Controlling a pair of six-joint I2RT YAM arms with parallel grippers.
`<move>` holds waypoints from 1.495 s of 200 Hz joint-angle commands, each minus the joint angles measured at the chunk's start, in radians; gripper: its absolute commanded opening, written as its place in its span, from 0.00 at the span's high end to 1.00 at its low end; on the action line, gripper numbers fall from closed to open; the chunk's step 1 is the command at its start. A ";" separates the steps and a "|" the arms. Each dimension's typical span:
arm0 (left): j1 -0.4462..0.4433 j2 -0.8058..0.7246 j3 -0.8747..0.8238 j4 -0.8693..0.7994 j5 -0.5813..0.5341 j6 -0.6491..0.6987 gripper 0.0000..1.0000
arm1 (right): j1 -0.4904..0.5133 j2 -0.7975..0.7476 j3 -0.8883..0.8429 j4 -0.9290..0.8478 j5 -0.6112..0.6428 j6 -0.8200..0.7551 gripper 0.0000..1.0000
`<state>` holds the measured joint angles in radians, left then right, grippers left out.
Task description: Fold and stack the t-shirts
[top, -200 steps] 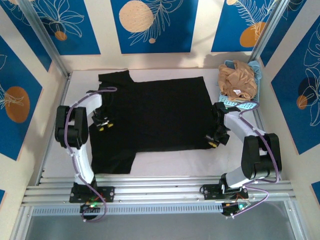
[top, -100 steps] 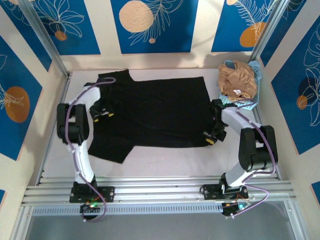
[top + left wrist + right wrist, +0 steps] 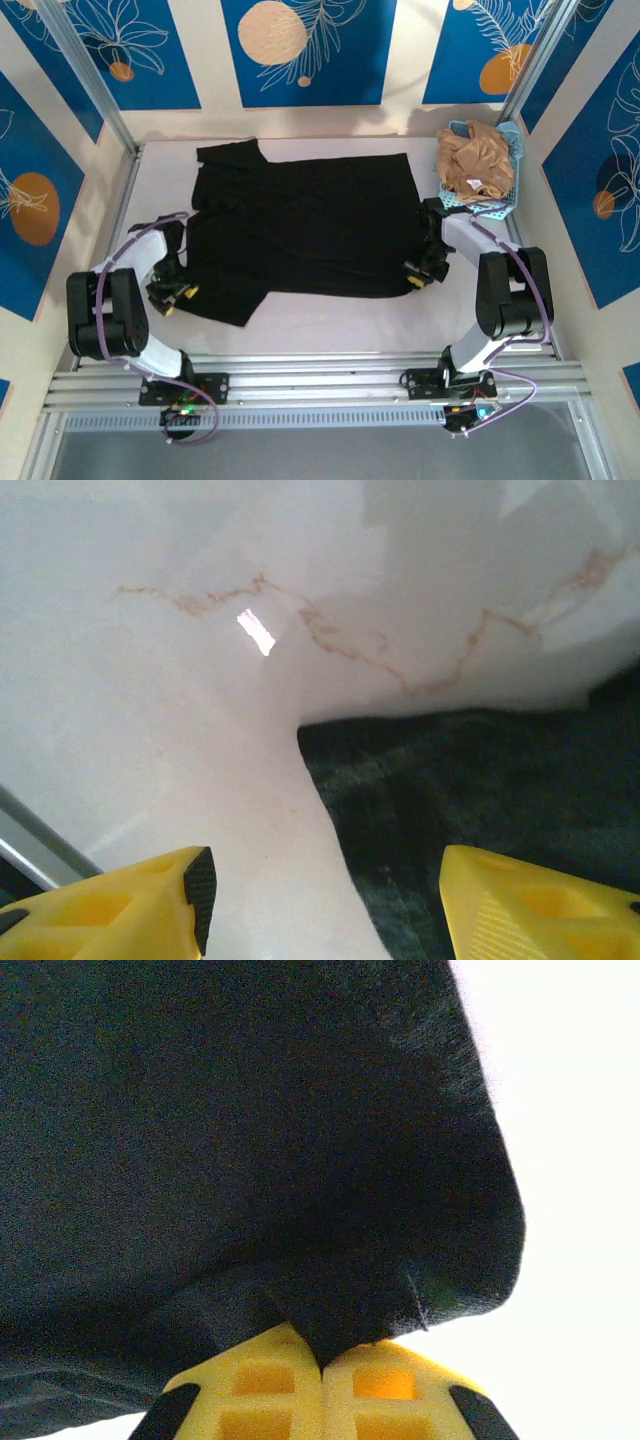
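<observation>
Jaws pressed together, the right gripper (image 3: 322, 1365) pinches a hem corner of the black t-shirt (image 3: 300, 230) spread on the table (image 3: 330, 320), while the left gripper (image 3: 325, 895) gapes empty, so pulling could skew it.

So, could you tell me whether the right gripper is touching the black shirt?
Touching. The right wrist view shows the right gripper with its fingers shut on a fold of the black shirt.

Spread t-shirt (image 3: 310, 235) centre — basket (image 3: 495, 207) at far right.
</observation>
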<state>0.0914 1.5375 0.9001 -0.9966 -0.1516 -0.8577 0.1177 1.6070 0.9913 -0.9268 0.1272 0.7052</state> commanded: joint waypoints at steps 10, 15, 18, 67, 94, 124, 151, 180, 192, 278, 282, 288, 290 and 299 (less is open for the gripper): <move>0.018 0.042 0.012 0.056 0.032 -0.033 0.40 | 0.005 0.004 0.015 -0.001 -0.038 0.003 1.00; 0.017 0.050 0.009 0.064 0.037 -0.036 0.40 | 0.006 0.003 0.014 -0.001 -0.040 0.005 1.00; 0.017 0.057 0.007 0.069 0.041 -0.039 0.40 | 0.006 0.004 0.015 -0.001 -0.040 0.006 1.00; -0.014 0.178 -0.026 0.165 0.094 -0.115 0.63 | 0.005 0.000 0.003 -0.010 -0.042 0.014 1.00; -0.052 0.164 -0.032 0.154 0.085 -0.136 0.99 | 0.003 -0.002 -0.013 -0.021 -0.039 0.029 1.00; -0.120 -0.074 -0.114 0.043 0.048 -0.258 1.00 | -0.016 -0.016 -0.061 -0.065 -0.021 0.072 1.00; -0.186 -0.335 -0.207 -0.068 0.052 -0.446 1.00 | -0.032 -0.043 -0.108 -0.073 -0.029 0.100 1.00; -0.227 -0.484 -0.184 -0.182 0.018 -0.549 1.00 | -0.042 -0.054 -0.100 -0.133 0.044 0.150 0.84; -0.227 -0.494 -0.151 -0.217 -0.002 -0.536 1.00 | -0.049 -0.099 -0.097 -0.167 0.099 0.187 0.68; -0.236 -0.525 -0.125 -0.215 0.031 -0.512 1.00 | -0.088 -0.267 -0.220 -0.189 0.054 0.338 0.51; -0.236 -0.526 -0.125 -0.215 0.032 -0.511 1.00 | -0.098 -0.265 -0.227 -0.175 0.040 0.338 0.51; -0.235 -0.529 -0.125 -0.217 0.032 -0.508 1.00 | -0.115 -0.261 -0.235 -0.152 0.022 0.336 0.51; -0.235 -0.530 -0.125 -0.216 0.032 -0.508 1.00 | -0.119 -0.260 -0.237 -0.147 0.018 0.336 0.51; -0.235 -0.531 -0.127 -0.216 0.034 -0.503 1.00 | -0.137 -0.249 -0.244 -0.112 0.006 0.333 0.52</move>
<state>-0.1360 1.0225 0.7597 -1.1385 -0.1280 -1.3098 0.0269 1.3602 0.7712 -1.0958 0.1970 0.9951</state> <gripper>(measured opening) 0.046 0.487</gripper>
